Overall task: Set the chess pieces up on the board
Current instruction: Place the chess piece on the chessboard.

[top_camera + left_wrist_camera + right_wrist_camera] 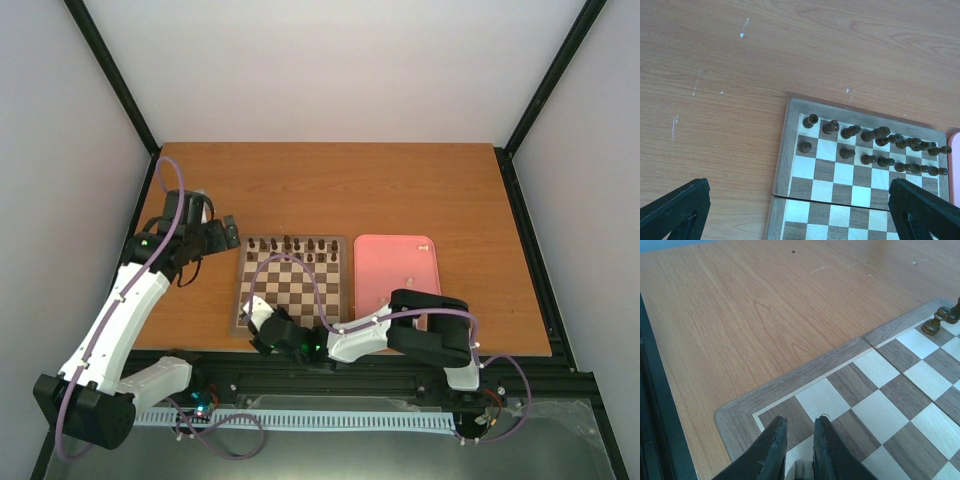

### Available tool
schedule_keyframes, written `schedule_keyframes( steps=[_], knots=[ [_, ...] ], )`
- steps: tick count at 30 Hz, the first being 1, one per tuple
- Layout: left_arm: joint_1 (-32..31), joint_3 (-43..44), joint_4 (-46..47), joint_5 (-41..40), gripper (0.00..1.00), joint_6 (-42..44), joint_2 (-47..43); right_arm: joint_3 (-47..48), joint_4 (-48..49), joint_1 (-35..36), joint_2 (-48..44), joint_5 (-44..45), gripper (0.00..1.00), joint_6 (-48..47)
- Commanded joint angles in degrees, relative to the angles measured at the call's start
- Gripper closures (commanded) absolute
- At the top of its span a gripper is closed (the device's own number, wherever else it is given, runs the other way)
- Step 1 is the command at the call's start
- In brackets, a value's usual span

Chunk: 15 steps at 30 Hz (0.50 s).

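— My right gripper [800, 424] hangs low over the near left corner of the square wooden chessboard with dark brown and cream checks [880, 405]. Its two black fingers [769, 454] are drawn almost together on what looks like a small cream-white chessman [801, 471]. Only a pale rounded sliver of it shows between them, at the picture's bottom edge.

— Is the piece down on a square?

— I cannot tell whether it touches. It sits just inside the brown border, beside the dark corner square.

— And your other arm?

— My left gripper [229, 231] hovers over the bare brown wooden table [350, 190], just beside the board's far left corner, with its fingers spread wide.

— Where are the rest of the men?

— The dark brown chessmen [875, 147] stand in the two far rows. Two tiny pale specks [424, 245] lie in the pink rectangular tray [395, 262] just right of the board, well apart from each other and too small to name for sure.
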Motion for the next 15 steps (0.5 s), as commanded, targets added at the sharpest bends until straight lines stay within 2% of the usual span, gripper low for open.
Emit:
schedule_keyframes(
  steps=[1, 5, 15],
  knots=[
    [-0.1, 0.0, 1.1, -0.1, 0.0, -0.5, -1.2, -0.7, 1.8, -0.4, 0.8, 0.9, 0.83, 1.2],
    [0.0, -0.1, 1.0, 0.0, 0.0, -0.7, -1.4, -0.8, 1.8, -0.5, 0.9, 0.7, 0.81, 1.1],
    [0.0, 0.3, 0.5, 0.6, 0.0, -1.2, -2.0, 0.6, -5.8, -0.8, -6.9, -0.7, 0.63, -0.2]
  ],
)
